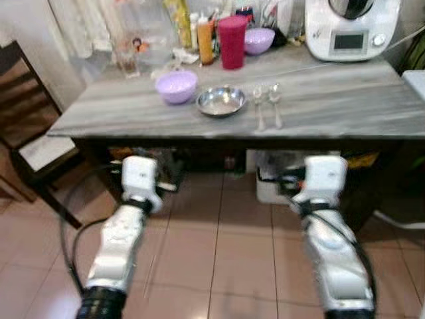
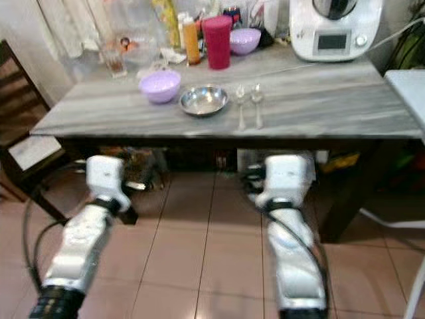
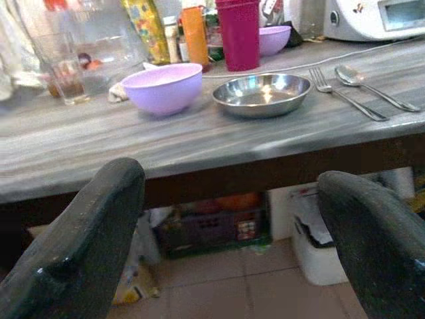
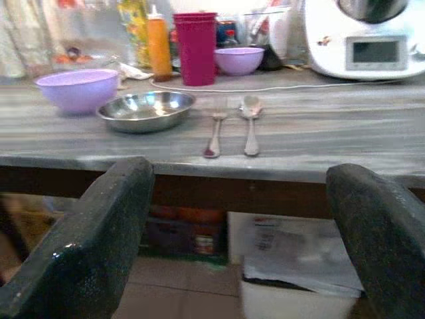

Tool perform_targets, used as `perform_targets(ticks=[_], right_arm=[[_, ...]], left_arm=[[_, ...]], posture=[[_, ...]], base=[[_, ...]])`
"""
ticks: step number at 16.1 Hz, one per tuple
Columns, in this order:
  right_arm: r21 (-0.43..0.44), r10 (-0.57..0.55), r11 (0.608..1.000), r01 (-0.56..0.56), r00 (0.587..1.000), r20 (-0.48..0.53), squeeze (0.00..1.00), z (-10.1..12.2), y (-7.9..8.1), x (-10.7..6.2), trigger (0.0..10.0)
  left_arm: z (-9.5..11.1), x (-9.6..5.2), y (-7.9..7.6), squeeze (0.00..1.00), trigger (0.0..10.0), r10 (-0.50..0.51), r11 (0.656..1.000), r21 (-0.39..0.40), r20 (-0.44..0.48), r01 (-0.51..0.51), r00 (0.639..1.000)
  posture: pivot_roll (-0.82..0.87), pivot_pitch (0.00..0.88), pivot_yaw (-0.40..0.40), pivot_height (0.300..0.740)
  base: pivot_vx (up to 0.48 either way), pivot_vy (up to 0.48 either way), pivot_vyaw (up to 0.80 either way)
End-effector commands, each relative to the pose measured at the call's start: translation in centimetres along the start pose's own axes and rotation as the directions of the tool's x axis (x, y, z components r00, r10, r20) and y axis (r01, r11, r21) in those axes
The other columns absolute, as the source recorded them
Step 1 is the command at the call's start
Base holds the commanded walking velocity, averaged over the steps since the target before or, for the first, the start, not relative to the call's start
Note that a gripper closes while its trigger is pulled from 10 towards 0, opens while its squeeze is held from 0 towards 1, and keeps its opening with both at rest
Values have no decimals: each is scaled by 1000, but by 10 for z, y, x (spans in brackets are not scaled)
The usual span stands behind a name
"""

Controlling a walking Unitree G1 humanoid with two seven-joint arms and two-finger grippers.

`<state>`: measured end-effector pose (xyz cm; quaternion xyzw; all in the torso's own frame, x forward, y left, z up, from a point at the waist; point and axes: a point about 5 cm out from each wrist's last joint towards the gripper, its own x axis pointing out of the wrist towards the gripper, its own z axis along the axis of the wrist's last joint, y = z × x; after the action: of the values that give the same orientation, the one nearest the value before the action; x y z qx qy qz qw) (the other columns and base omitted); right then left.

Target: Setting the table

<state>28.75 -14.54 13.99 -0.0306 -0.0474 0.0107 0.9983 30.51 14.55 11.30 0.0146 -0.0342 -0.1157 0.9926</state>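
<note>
steel bowl (image 1: 221, 101) on table (image 1: 332, 106), beyond both open, empty jaws held above table height.

- From my head camera, the white kitchen machine (image 1: 350, 28) at two o'clock on the table (image 1: 345, 109) is cut off by the top edge.
- A dark wooden chair (image 1: 26, 143) at nine o'clock runs out of frame on the left.
- Bottles and jars (image 1: 199, 26) along the table's far edge at twelve o'clock are too blurred for me to name.
- Boxes and bags under the table (image 3: 219, 222) sit in shadow; I cannot tell what they hold.
- In the wrist views, the left gripper (image 3: 229, 232) and right gripper (image 4: 246, 232) run off the bottom edge, fingers spread wide.
</note>
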Motion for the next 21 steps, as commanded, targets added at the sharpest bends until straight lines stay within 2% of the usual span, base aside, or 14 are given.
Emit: perform_targets(ticks=[1, 6, 8, 11, 15, 21], right_arm=[[-8, -21, 1000, 21, 1000, 4, 0, 1, -8, -1, 10000], [-12, -17, 1000, 17, 1000, 7, 0, 0, -7, -1, 10000], [-10, -15, 1000, 15, 1000, 6, 0, 0, -7, -1, 10000], [-61, 3, 998, -2, 1000, 23, 0, 2, -5, -1, 10000], [8, -1, 1000, 1, 1000, 0, 0, -1, -5, -1, 10000], [10, -2, 1000, 2, 1000, 1, 0, -1, -7, 0, 10000]], left_arm=[[2, 2, -6, 0, 10000, -21, 1000, -10, 7, 21, 1000], [1, 1, -7, 0, 10000, -30, 999, -14, 2, 30, 1000], [1, 1, -7, 0, 10000, -31, 999, -14, 0, 31, 1000], [0, 1, -8, 0, 10000, -35, 999, -14, -2, 35, 999], [-5, 1, -7, 0, 10000, -10, 999, -53, -34, 8, 999], [-3, 2, -8, 0, 10000, -37, 997, -69, -20, 35, 999]], posture=[[-212, 31, 120, 740], [-213, 35, 119, 740], [-212, 35, 118, 740], [-213, 35, 116, 740], [-214, 33, 111, 740], [-215, 32, 110, 740]], base=[[0, -341, 0], [0, -339, 675], [0, -336, 0], [0, -336, 508], [0, 0, 291], [0, 0, 0]])
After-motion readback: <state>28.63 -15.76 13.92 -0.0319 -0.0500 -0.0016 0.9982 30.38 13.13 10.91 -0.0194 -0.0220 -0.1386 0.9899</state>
